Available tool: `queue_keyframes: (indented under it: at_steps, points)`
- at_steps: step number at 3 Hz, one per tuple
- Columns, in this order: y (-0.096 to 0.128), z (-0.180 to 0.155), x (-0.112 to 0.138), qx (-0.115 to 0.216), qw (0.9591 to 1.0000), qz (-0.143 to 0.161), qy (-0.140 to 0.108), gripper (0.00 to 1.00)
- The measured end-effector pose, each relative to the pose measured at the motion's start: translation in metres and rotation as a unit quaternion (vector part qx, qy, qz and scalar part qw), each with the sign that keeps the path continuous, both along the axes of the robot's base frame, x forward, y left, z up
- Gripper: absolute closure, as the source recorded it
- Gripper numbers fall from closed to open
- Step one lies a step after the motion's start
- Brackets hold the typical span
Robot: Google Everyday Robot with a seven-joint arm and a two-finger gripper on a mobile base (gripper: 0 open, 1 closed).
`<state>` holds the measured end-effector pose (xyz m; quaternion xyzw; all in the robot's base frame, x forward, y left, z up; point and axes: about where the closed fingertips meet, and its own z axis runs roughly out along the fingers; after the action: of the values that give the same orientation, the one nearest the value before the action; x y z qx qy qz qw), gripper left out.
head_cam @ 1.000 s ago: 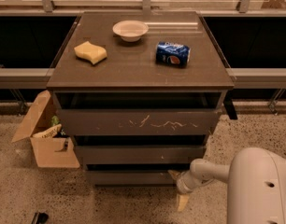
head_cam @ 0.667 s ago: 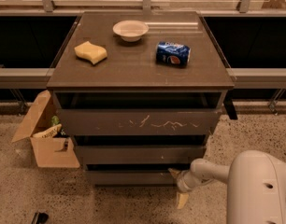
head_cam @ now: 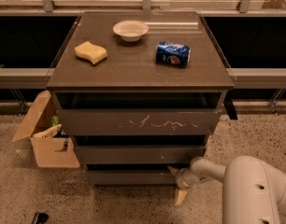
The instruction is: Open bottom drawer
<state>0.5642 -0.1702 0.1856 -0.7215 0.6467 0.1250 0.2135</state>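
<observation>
We see the bottom drawer (head_cam: 129,177) lowest in the cabinet (head_cam: 133,69), near the floor. Our gripper (head_cam: 177,184) sits at its right end, fingers spread wide, the upper one by the drawer's top edge.

Cream claw (head_cam: 177,184) at dark grey-brown bottom drawer (head_cam: 129,177), blue can (head_cam: 173,53), yellow sponge (head_cam: 90,52)

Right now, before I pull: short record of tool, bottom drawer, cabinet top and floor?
tool: open, low at the right end of the bottom drawer
bottom drawer: looks closed
cabinet top: bowl, sponge, can on its side
floor left: open box
</observation>
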Motion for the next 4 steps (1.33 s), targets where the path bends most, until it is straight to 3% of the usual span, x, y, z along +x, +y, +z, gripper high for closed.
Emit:
queue_keyframes:
  at_steps: [1,2,3,4]
  points:
    - [-0.001,-0.009,0.010,0.013,0.9999,-0.001,0.001,0.00]
    - [0.005,-0.009,0.007,0.027,0.9996,0.007,-0.003,0.26]
    - [0.012,-0.011,-0.016,0.039,0.9990,0.021,0.011,0.49]
    - [0.013,-0.007,-0.021,0.045,0.9986,0.024,0.015,0.73]
